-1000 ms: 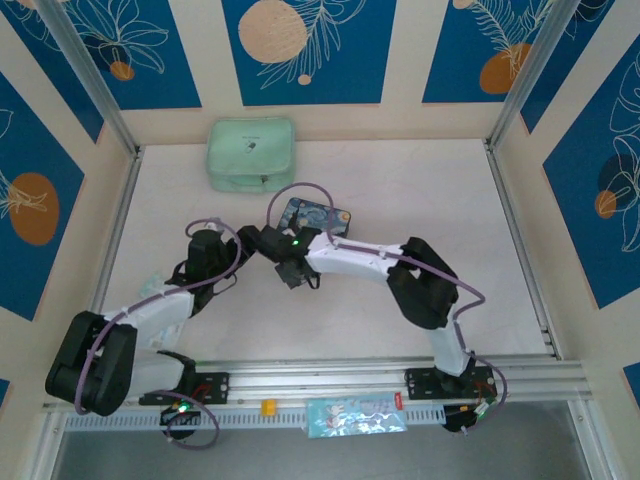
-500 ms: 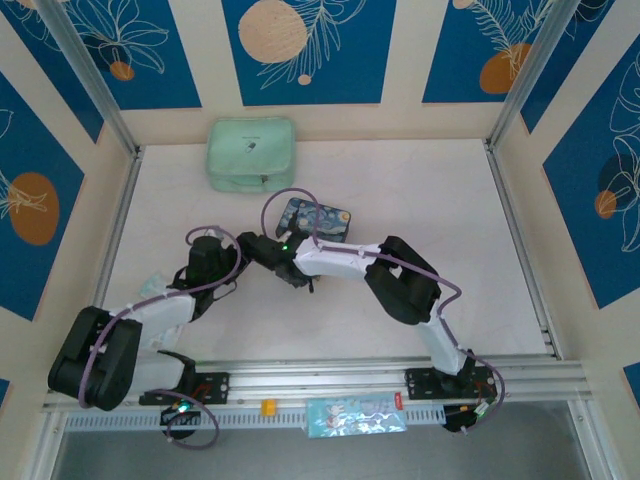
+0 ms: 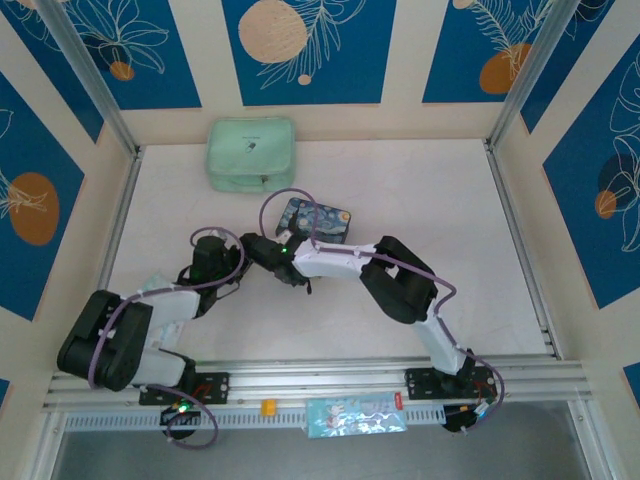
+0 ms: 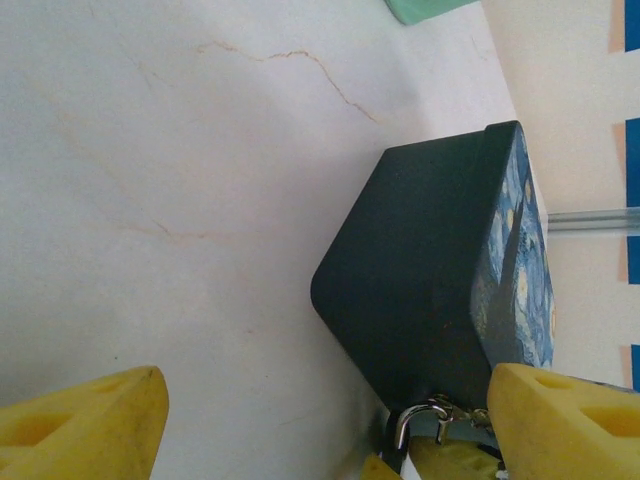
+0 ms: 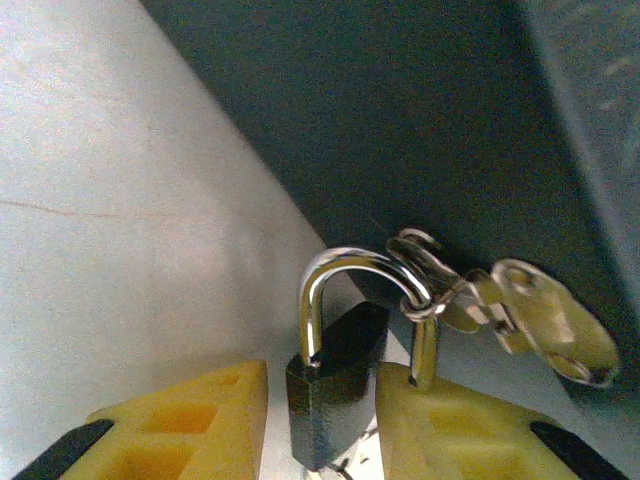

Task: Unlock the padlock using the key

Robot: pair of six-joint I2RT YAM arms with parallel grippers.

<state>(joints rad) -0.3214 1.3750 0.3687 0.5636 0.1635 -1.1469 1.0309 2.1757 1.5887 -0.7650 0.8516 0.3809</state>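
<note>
The padlock has a small dark body and a silvery shackle. It stands upright between my right gripper's yellow fingers, which are closing on it. The shackle's right leg ends outside the body, against the other finger. The shackle hooks through the metal latch on the dark blue tin box. My left gripper is wide open, facing the tin box. The shackle shows low between its fingers. In the top view both wrists meet beside the box.
A mint-green pouch lies at the back left of the table; its corner shows past the box. A printed packet and a small yellow block sit on the front rail. Walls enclose the table.
My right wrist has moved down a little, beside the tin box, and its elbow has shifted leftward. The left arm has shifted slightly; its gripper stays beside the right one.
</note>
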